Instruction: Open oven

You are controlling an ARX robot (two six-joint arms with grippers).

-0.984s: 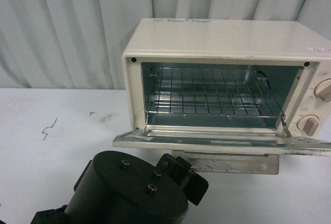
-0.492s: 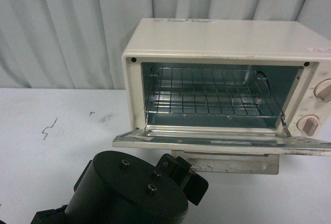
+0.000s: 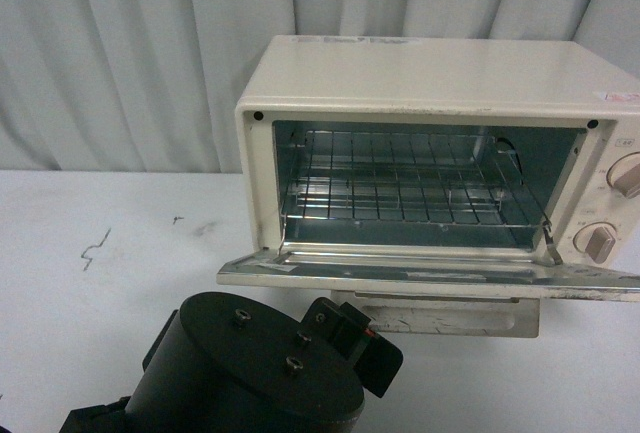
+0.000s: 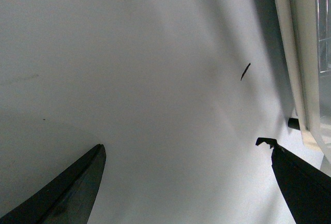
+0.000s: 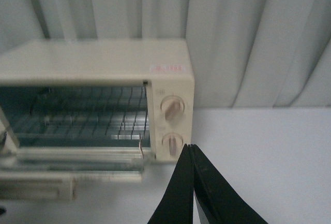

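The cream-white oven (image 3: 430, 78) stands on the table at the right of the front view. Its door (image 3: 420, 275) sticks out about level, with the beige bar handle (image 3: 440, 318) at the front edge. The wire rack (image 3: 400, 178) shows inside, and two round knobs (image 3: 625, 173) sit at the right. My left arm (image 3: 250, 378) is low, in front of the door's left end. My left gripper (image 4: 182, 144) is open over bare table, beside the door's edge (image 4: 302, 79). My right gripper (image 5: 190, 147) is shut on nothing, in front of the oven's (image 5: 103, 69) knob side.
A white table (image 3: 100, 293) with small dark marks (image 3: 93, 248) stretches left of the oven. A grey-white curtain (image 3: 120, 53) hangs close behind. White table surface (image 5: 269, 157) also lies right of the oven in the right wrist view.
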